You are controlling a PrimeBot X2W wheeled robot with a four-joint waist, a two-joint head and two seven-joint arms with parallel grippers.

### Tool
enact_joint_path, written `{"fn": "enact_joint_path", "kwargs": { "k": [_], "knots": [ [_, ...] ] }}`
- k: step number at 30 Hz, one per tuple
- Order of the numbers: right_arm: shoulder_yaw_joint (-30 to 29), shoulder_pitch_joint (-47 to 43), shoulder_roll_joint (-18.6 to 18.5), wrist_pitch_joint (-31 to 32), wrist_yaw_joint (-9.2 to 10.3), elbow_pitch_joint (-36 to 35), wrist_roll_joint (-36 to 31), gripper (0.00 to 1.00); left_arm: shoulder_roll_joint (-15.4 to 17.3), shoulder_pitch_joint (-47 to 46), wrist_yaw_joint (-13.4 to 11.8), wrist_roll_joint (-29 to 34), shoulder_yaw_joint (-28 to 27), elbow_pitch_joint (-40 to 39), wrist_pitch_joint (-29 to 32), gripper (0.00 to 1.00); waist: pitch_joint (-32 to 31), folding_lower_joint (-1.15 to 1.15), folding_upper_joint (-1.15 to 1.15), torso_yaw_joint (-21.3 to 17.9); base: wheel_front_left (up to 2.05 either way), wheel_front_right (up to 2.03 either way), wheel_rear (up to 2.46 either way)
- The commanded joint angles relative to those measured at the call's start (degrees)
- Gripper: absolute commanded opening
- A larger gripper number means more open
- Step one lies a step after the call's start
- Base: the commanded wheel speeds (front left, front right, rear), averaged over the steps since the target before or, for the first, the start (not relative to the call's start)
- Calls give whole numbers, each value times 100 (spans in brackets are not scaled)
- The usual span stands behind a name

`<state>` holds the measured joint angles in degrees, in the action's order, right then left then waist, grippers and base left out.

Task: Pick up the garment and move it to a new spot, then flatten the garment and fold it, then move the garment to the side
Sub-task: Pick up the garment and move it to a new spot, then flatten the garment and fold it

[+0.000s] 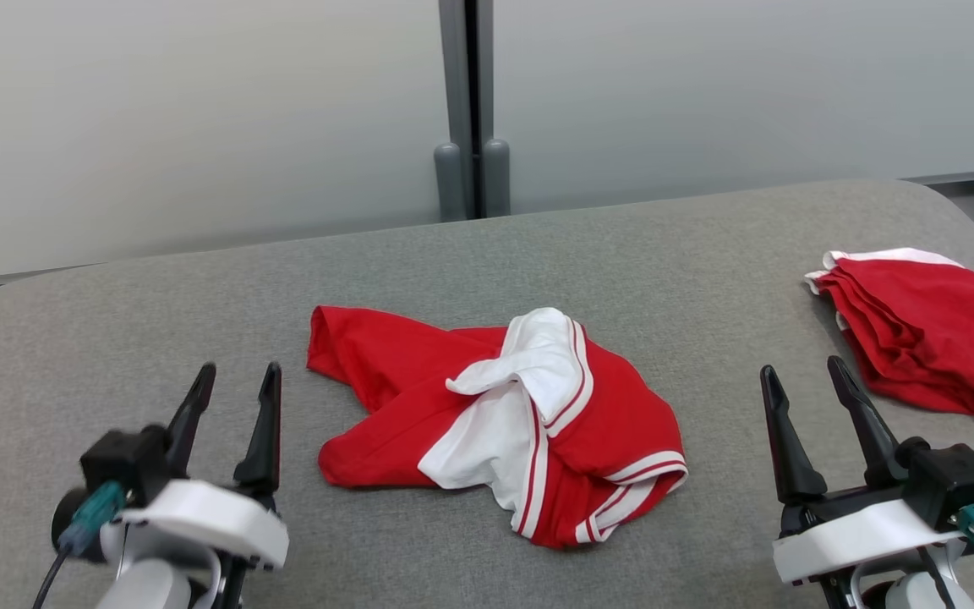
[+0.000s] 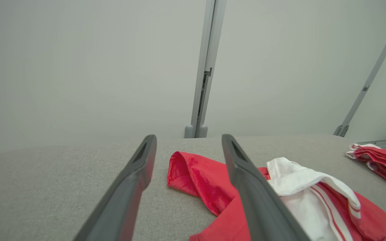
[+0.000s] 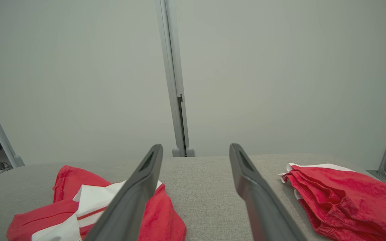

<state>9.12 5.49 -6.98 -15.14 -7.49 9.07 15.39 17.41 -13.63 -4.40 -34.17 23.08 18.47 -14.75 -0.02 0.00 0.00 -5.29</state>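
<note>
Garment [image 1: 495,427], crumpled, red-and-white: head view centre, on grey table [image 1: 115,338]; left gripper [image 1: 240,372] lower left, right gripper [image 1: 801,369] lower right, both spread wide, empty. Left wrist view: garment lower right. Right wrist view: garment lower left.

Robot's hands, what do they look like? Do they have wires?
The left gripper and right gripper each have two long, dark, pointed fingers on a black block, with a white rounded shell behind. A teal plug sticks out of each, and a black cable hangs from the left one.
</note>
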Motion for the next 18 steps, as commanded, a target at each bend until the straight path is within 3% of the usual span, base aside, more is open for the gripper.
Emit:
{"fn": "enact_joint_path", "kwargs": {
  "k": [1,5,9,18],
  "knots": [
    [-24,-86,6,0,-2,-42,-49,100,-5,327,-88,-33,-153,-220,-37,100,-51,0,0,103,0,0,0],
    [-111,-209,73,0,-2,-109,-7,100,-85,1020,-365,6,-582,-800,-45,100,-75,0,0,151,0,0,0],
    [-182,-306,138,0,-2,-172,-47,100,-176,1461,-488,231,-742,-1165,-45,100,-74,0,0,182,0,0,0],
    [-53,-350,89,0,-2,-199,-188,100,-403,1765,-386,591,-896,-1448,-42,100,-89,0,0,314,0,0,0]
  ]
}}
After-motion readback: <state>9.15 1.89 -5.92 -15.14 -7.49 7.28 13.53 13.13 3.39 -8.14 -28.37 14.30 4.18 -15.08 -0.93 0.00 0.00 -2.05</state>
